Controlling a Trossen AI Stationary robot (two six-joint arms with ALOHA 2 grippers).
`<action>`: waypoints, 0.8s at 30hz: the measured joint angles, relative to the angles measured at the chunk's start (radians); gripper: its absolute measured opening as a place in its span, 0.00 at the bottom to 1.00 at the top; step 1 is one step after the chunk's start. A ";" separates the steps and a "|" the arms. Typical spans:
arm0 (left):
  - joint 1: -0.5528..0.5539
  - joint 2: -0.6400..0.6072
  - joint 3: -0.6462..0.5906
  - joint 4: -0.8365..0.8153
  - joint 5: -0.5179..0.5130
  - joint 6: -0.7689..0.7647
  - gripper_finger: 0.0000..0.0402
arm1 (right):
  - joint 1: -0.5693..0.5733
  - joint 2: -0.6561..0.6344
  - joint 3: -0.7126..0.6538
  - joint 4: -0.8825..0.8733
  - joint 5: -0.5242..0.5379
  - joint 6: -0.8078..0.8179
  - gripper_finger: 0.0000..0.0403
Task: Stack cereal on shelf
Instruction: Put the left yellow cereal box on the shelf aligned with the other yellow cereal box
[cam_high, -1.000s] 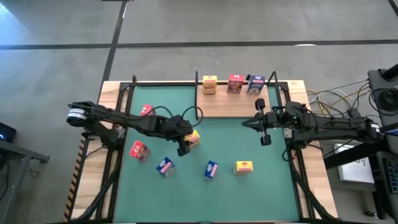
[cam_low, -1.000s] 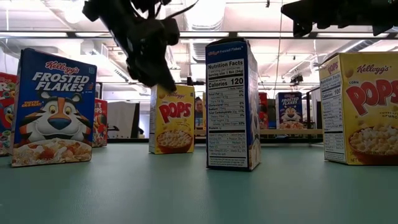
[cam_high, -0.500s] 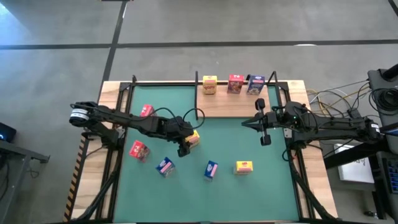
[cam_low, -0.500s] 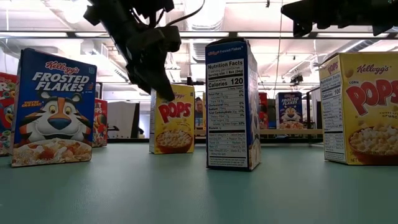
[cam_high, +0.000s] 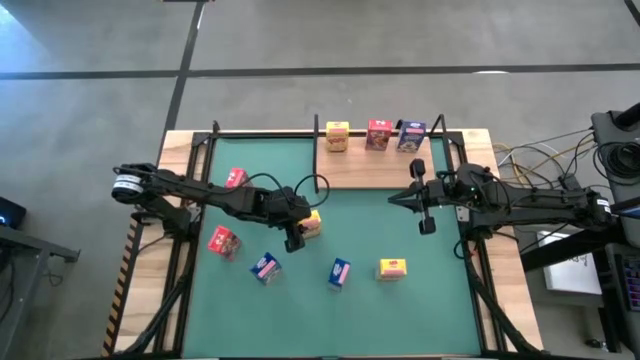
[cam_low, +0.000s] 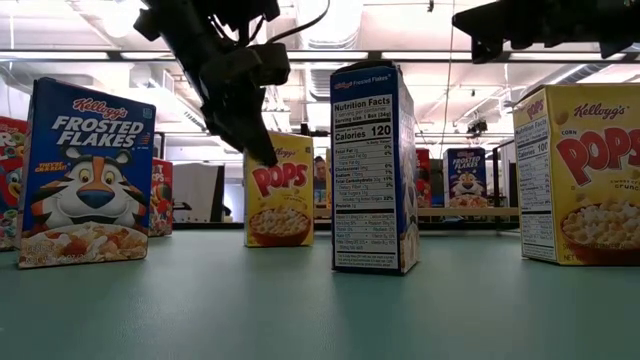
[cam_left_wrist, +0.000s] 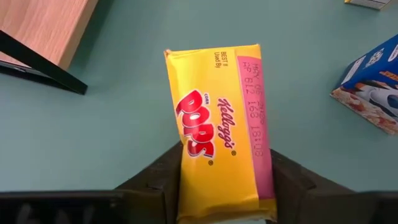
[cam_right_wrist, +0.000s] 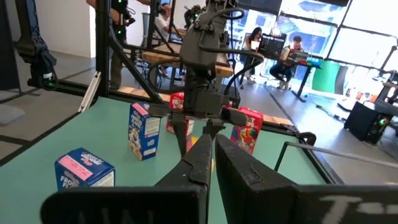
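Left gripper (cam_high: 297, 232) at mid-mat, fingers (cam_left_wrist: 163, 180) pinching a yellow cereal box (cam_left_wrist: 219, 127) on both long sides; box close over the green mat (cam_high: 400, 310), whether lifted or resting on it cannot tell. Right gripper (cam_high: 427, 224) pressed together, holding nothing, hanging above the mat's right part just in front of the shelf (cam_high: 360, 168).

Around the held box: two red boxes (cam_high: 224, 241) (cam_high: 236, 178) to the left, near the left arm; a blue box (cam_high: 265, 267) just in front of the gripper; a second blue box (cam_high: 340, 272) and a second yellow box (cam_high: 392, 268) farther right, toward the near edge. Each apart from the others.

On the shelf, along its back edge: yellow box (cam_high: 338, 136), red box (cam_high: 378, 134), blue box (cam_high: 410, 136), in a row, upright. Front strip of the board bare. Black posts (cam_high: 317, 128) at the shelf corners.

Between held box and shelf: open mat, then a low black rail (cam_left_wrist: 43, 71) along the board's edge.
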 joint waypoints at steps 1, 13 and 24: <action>0.000 0.000 0.000 0.000 0.000 0.000 0.34 | 0.000 0.000 0.000 -0.003 0.000 0.004 0.03; 0.000 0.000 0.180 -0.076 0.006 0.153 0.42 | 0.000 0.000 0.000 -0.018 0.000 0.022 0.03; 0.081 0.000 0.410 -0.076 0.007 0.516 0.42 | 0.000 0.000 0.000 -0.027 0.000 0.023 0.03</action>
